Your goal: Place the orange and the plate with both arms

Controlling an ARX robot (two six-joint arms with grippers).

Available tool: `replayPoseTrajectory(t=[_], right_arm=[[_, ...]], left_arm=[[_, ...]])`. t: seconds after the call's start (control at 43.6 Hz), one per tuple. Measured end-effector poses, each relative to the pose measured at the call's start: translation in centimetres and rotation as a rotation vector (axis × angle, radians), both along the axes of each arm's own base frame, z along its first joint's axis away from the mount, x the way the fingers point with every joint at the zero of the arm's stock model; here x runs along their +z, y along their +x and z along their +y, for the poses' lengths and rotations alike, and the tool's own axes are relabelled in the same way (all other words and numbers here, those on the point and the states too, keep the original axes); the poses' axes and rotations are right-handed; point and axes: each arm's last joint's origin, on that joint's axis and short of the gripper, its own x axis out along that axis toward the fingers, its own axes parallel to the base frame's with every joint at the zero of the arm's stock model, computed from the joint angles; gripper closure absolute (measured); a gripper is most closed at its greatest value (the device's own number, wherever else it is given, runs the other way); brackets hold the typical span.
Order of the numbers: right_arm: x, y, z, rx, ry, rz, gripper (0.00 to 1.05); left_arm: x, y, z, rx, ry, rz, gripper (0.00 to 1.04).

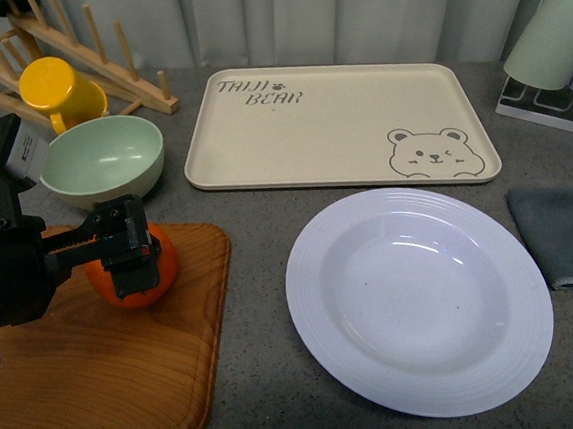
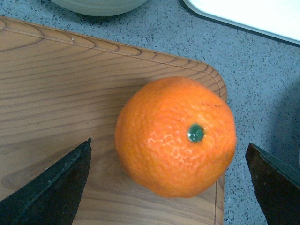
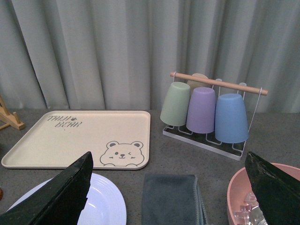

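The orange [image 1: 167, 262] sits on the right part of a wooden board [image 1: 100, 381]. My left gripper [image 1: 119, 251] is open and hangs over it, hiding most of it in the front view. In the left wrist view the orange [image 2: 176, 136] lies stem spot up between the spread black fingers [image 2: 56, 187] of the left gripper [image 2: 168, 142], with a gap on each side. The white ridged plate [image 1: 312, 272] lies empty on the table to the right of the board. My right gripper [image 3: 168, 153] is open and empty, out of the front view; the plate's edge [image 3: 105, 206] shows by one finger.
A beige bear tray [image 1: 338, 120] lies behind the plate. A pale green bowl [image 1: 101, 155], a yellow cup [image 1: 55, 89] and a wooden rack stand at the back left. A grey cloth [image 1: 564, 235], a cup rack [image 3: 206, 110] and a pink bowl [image 3: 241, 194] are on the right.
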Motion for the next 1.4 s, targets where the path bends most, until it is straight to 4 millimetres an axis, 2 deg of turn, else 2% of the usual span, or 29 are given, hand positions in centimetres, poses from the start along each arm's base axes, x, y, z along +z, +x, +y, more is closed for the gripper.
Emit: replayPoseTrajectory(t=[0.069, 0.229, 0.321, 0.459, 0.596, 0.665, 0.826, 0.918, 1.032, 1.216, 1.399], right_arm=[[0.0, 0.0, 0.0, 0.0, 0.0, 0.0, 0.09], [0.0, 0.0, 0.0, 0.0, 0.0, 0.0, 0.09], [0.0, 0.0, 0.0, 0.0, 0.0, 0.0, 0.09], [0.0, 0.0, 0.0, 0.0, 0.0, 0.0, 0.09], [0.0, 0.0, 0.0, 0.0, 0.0, 0.0, 0.09], [0.0, 0.0, 0.0, 0.0, 0.0, 0.0, 0.09], [0.0, 0.0, 0.0, 0.0, 0.0, 0.0, 0.09], [0.0, 0.0, 0.0, 0.0, 0.0, 0.0, 0.09], [0.0, 0.0, 0.0, 0.0, 0.0, 0.0, 0.09], [0.0, 0.0, 0.0, 0.0, 0.0, 0.0, 0.09], [0.0, 0.0, 0.0, 0.0, 0.0, 0.0, 0.09]], left_arm=[[-0.1, 0.2, 0.1, 0.003, 0.001, 0.002, 0.08], [-0.1, 0.3, 0.0, 0.001, -0.009, -0.002, 0.32], [-0.1, 0.3, 0.0, 0.001, -0.012, -0.001, 0.4], [0.0, 0.3, -0.1, -0.001, -0.013, -0.006, 0.45], [1.0, 0.1, -1.1, -0.033, -0.026, -0.031, 0.46], [1.6, -0.2, -1.9, -0.051, -0.041, -0.045, 0.47], [3.4, -1.0, -6.6, -0.16, -0.082, -0.085, 0.47], [3.6, -1.5, -9.4, -0.219, -0.109, -0.083, 0.47], [3.7, -1.8, -11.6, -0.255, -0.125, -0.078, 0.47], [2.8, -1.8, -14.8, -0.307, -0.121, -0.062, 0.47], [1.0, -1.5, -16.1, -0.305, -0.102, -0.023, 0.47]])
